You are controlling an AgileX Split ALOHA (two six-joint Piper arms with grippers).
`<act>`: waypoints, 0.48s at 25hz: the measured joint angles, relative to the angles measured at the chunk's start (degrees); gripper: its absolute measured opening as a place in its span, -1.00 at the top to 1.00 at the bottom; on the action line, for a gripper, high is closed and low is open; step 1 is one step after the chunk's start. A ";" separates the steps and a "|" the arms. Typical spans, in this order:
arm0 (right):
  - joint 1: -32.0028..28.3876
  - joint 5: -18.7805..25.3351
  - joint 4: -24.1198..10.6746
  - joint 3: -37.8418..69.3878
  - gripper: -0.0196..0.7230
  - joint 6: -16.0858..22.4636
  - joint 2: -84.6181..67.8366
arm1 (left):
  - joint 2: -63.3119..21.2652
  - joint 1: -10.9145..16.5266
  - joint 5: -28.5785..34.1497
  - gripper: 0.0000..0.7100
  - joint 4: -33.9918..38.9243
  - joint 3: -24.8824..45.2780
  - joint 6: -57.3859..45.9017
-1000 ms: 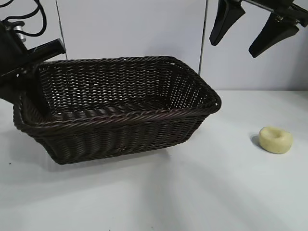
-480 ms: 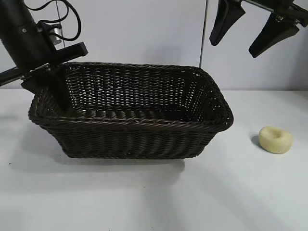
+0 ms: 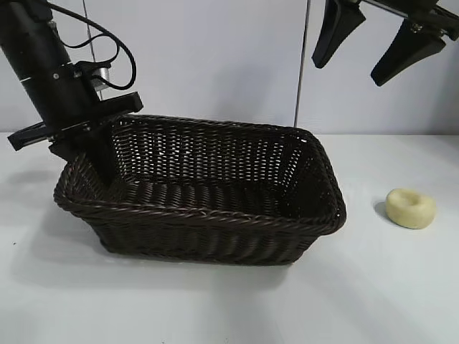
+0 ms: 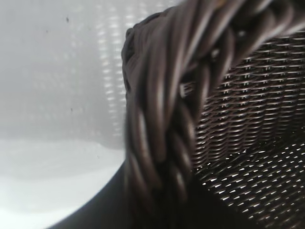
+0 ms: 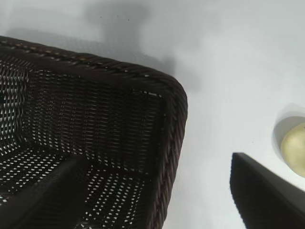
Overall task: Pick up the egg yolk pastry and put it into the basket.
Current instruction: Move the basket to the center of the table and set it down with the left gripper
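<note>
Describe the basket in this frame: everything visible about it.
The basket is a large rectangular one of dark-brown woven wicker, with flared sides and a braided rim. It sits upright and empty on the white table, turned slightly askew. The left gripper is clamped on the rim at its left end. The egg yolk pastry lies apart, to its right.

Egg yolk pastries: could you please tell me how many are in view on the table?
1. The small round pale-yellow egg yolk pastry lies on the white table, right of the dark-brown woven wicker basket. None shows inside the basket.
</note>
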 joint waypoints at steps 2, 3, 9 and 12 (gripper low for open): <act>0.00 0.00 0.00 0.00 -0.64 0.00 0.00 | 0.62 0.00 0.01 0.72 0.00 -0.05 0.00; 0.00 0.00 0.00 0.00 -0.64 0.00 0.00 | 1.18 0.00 0.08 0.72 0.00 -0.05 0.06; 0.00 0.00 0.00 0.00 -0.64 0.00 0.00 | 3.34 0.00 -0.03 0.72 -0.24 -0.11 0.06; 0.00 0.00 0.00 0.00 -0.64 0.00 0.00 | 3.40 0.00 -0.42 0.71 -0.07 -0.11 0.06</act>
